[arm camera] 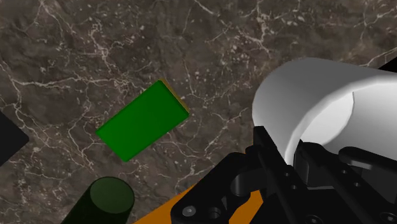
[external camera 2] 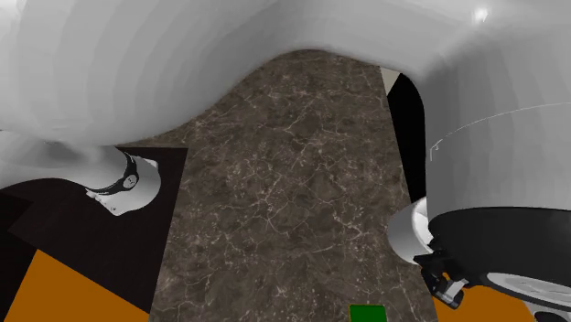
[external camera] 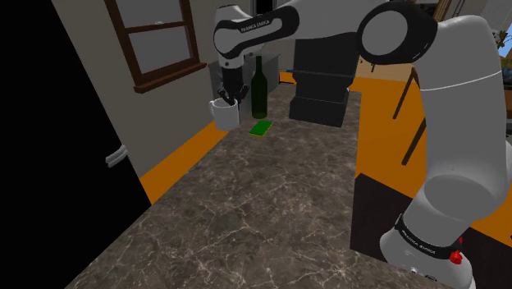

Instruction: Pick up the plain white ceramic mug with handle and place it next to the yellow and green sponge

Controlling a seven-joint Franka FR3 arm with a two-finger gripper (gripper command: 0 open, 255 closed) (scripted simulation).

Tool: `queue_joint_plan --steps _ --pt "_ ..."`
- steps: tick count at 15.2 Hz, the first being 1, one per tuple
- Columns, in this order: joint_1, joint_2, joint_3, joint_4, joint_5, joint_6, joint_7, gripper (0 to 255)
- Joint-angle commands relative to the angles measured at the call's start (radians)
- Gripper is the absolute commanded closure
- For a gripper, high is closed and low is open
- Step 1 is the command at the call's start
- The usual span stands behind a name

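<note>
The white mug (external camera: pixel 224 114) is near the counter's far left edge in the shoulder view, with my gripper (external camera: pixel 229 96) coming down onto its rim. In the wrist view the black fingers (arm camera: pixel 270 159) clasp the wall of the mug (arm camera: pixel 305 95), so my gripper (arm camera: pixel 289 156) is shut on it. Whether the mug rests on the counter or hangs just above it I cannot tell. The sponge (external camera: pixel 261 127), green on top with a yellow edge (arm camera: pixel 143 119), lies flat on the counter a little to the mug's right in the shoulder view. The sponge (external camera 2: pixel 369 313) also shows in the second exterior view.
A dark green bottle (external camera: pixel 259 86) stands just behind the sponge, close to the mug; its top (arm camera: pixel 108 198) appears near the gripper. A black box (external camera: pixel 322 82) sits further right. The dark marble counter (external camera: pixel 271 205) stretches toward the stand; orange floor (external camera: pixel 176 164) lies beyond its left edge.
</note>
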Motion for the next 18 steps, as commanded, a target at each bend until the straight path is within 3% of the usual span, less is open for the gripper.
queue_joint_plan --steps 1,18 --pt "-0.002 0.005 -0.001 -0.018 -0.002 0.024 0.0 255" --pt "-0.003 0.067 -0.012 -0.152 -0.02 0.218 0.014 255"
